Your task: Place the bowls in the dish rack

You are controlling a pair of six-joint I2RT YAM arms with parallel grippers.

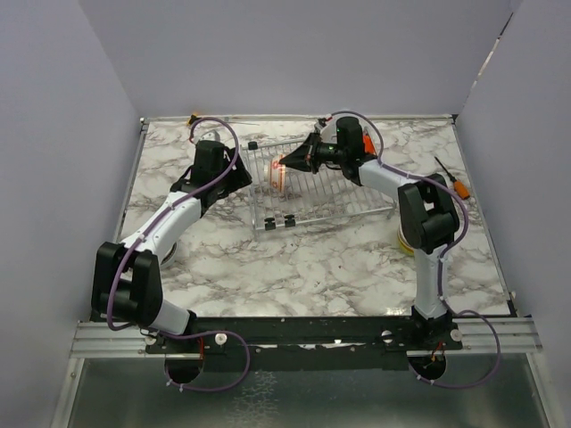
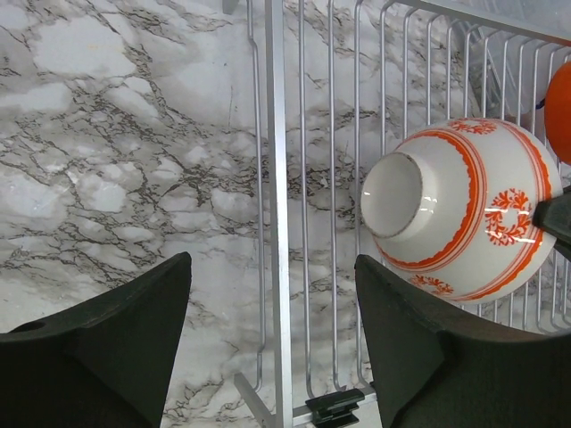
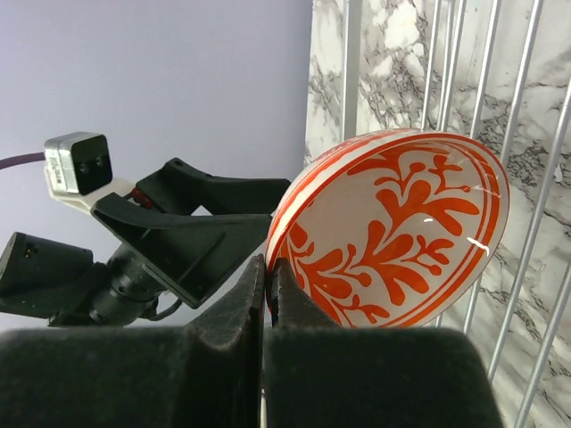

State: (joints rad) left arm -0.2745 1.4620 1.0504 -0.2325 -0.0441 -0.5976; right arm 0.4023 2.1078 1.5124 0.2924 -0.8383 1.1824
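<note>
Right of dish rack (image 1: 339, 189): screwdriver (image 1: 452, 181); patterned bowl (image 1: 279, 175) on edge inside.

This is a robotics lab test cell. Plain lavender walls (image 1: 294, 53) box in a marble-patterned worktop (image 1: 294, 267). A left arm (image 1: 161, 223) and a right arm (image 1: 428, 223), trailing purple cables (image 1: 223, 357), are bolted to a metal rail (image 1: 303, 334).

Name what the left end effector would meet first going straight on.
Likely the edge rail of the dish rack, centred between the open jaws of the left end effector; the patterned bowl lies to the right.
</note>
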